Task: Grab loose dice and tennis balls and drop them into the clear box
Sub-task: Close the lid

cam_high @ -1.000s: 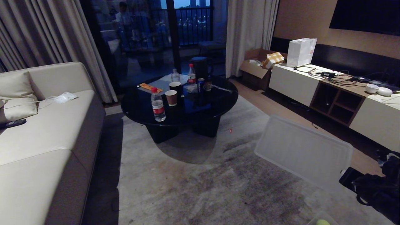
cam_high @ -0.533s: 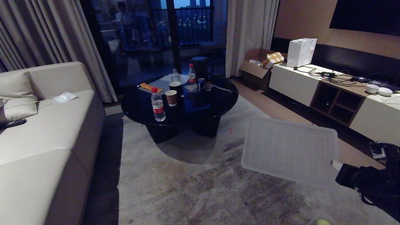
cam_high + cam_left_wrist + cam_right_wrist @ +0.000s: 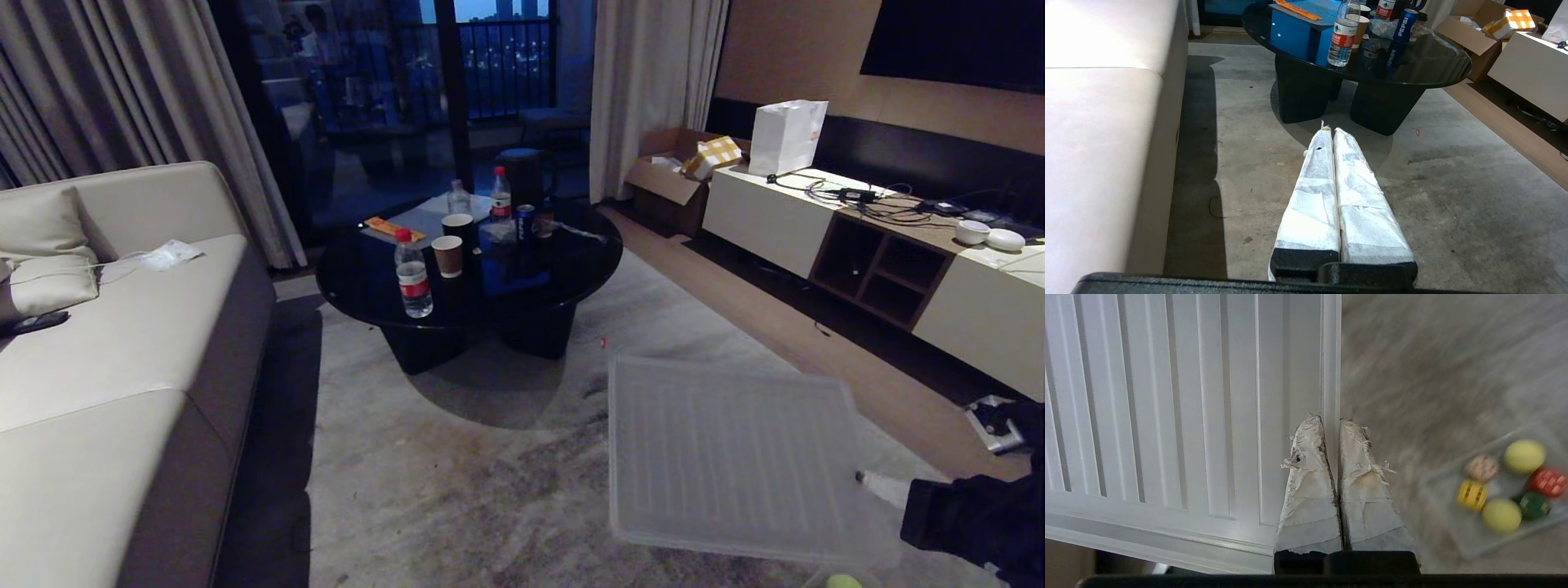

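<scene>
My right gripper (image 3: 878, 483) at the lower right is shut on the edge of a translucent ribbed lid (image 3: 735, 457), which it holds nearly flat above the rug. Seen from the right wrist, the fingertips (image 3: 1331, 420) pinch the lid's rim (image 3: 1167, 416). The clear box (image 3: 1470, 549) sits on the rug below. It holds two tennis balls (image 3: 1524, 456), a red die (image 3: 1548, 482), a beige die (image 3: 1481, 467), and a yellow and a green piece. One ball (image 3: 843, 581) shows at the head view's bottom edge. My left gripper (image 3: 1331, 130) hangs shut and empty over the rug.
A round black coffee table (image 3: 563, 269) with bottles and cups stands ahead. A beige sofa (image 3: 122, 343) runs along the left. A low white cabinet (image 3: 971, 310) lines the right wall, and a brown cardboard box (image 3: 669, 180) sits beyond it.
My right arm has swung the lid down and toward the left of the head view, and the lid has gone from tilted to nearly level. The left arm has not moved.
</scene>
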